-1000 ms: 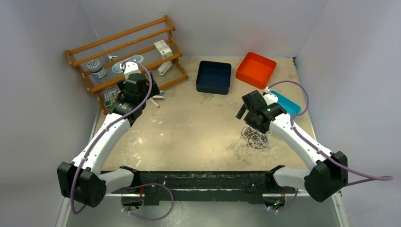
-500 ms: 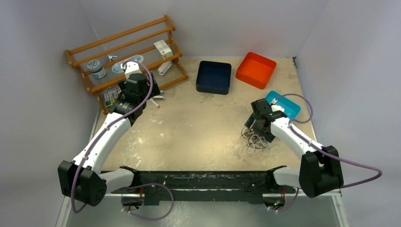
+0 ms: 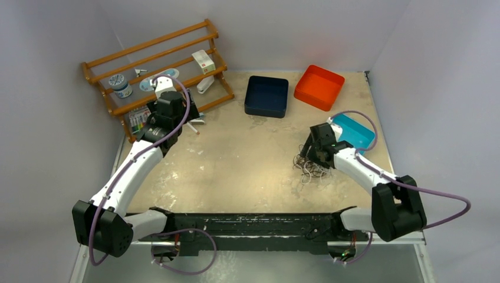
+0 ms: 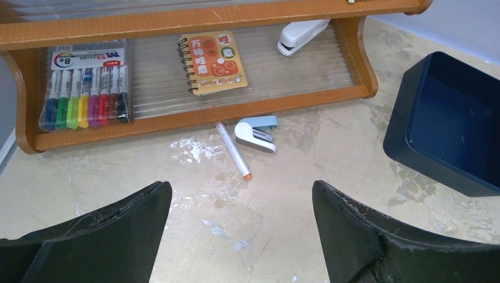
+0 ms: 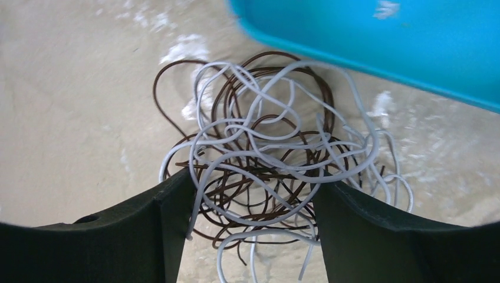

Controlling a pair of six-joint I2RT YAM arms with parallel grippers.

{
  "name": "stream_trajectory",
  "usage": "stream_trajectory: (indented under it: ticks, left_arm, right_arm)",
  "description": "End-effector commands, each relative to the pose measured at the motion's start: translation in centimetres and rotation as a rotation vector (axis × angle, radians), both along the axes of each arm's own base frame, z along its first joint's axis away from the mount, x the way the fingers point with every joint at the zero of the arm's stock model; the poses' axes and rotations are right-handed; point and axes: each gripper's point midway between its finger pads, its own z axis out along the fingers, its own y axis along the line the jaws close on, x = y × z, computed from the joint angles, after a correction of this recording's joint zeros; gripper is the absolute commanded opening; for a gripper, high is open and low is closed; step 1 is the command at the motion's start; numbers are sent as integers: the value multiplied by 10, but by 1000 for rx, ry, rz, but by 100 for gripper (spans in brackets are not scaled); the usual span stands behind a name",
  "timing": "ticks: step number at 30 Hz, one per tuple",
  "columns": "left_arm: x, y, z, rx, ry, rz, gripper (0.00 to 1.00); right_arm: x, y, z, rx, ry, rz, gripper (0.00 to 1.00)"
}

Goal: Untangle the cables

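The cables (image 5: 271,141) are a palm-sized tangle of white and dark brown cords lying on the beige table, right of centre in the top view (image 3: 312,169). My right gripper (image 5: 252,183) is open and low over the tangle. Its two black fingers (image 5: 165,230) stand on either side of the near part of the tangle, with loops between them. In the top view it (image 3: 311,155) sits at the tangle's far edge. My left gripper (image 4: 240,188) is open and empty above bare table, in front of the wooden rack at the far left (image 3: 180,117).
A cyan tray (image 5: 383,41) lies just behind the tangle (image 3: 356,131). A dark blue bin (image 3: 266,95) and an orange bin (image 3: 319,86) stand at the back. The wooden rack (image 3: 159,65) holds markers (image 4: 85,88), a notebook (image 4: 213,62) and a stapler (image 4: 301,35). A marker (image 4: 234,150) and a small blue stapler (image 4: 256,131) lie before it.
My right arm has swung in and come down onto the tangle, and the tangle has shifted slightly left. The left arm has not moved.
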Motion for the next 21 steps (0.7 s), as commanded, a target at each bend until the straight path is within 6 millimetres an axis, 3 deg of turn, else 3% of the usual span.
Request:
stream_trajectory:
  ticks: [1,7,11,14,17,21]
  left_arm:
    - [4,2,11,-34,-46,9,88]
    - [1,7,11,-36,-48,22,88]
    - [-1,10,11,-30,-49,34,88]
    - [-1,11,12,-29,-49,37,88]
    - [-2,12,12,-27,-48,38,88]
    - [-3,14,11,-20,-44,47,90]
  right_arm:
    - [23,36,13,-22,-66,166,73]
    - [43,112,2,29,-58,360,72]
    - [60,177,20,40,-118,490,73]
    - [69,215,35,53,-163,570,76]
    - [76,232,51,66,-212,609,80]
    - [73,228,66,66,-234,614,84]
